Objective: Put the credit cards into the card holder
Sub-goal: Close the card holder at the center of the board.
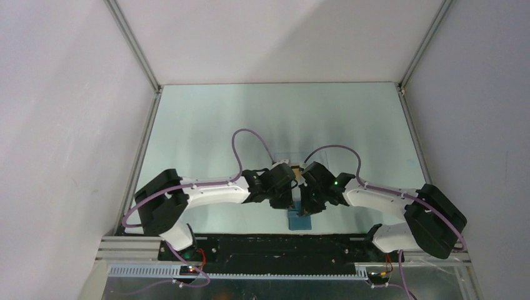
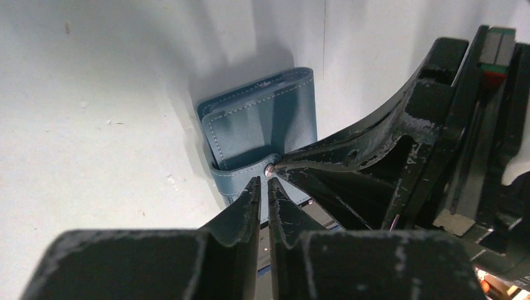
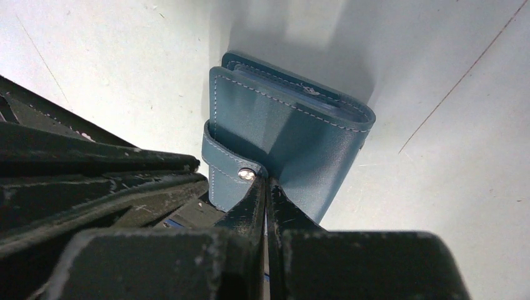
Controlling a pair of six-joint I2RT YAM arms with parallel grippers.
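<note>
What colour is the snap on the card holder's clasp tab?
Silver: a small metal snap on the blue card holder. It shows best in the right wrist view.

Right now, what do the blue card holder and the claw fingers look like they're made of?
Card holder: probably leather or faux leather; smooth matte blue, with pale stitching along the edges and a shiny, metal-looking snap.
Right claw fingers: hard black plastic or coated metal, can't tell which; matte, with whitish scuffs and worn edges.
</note>
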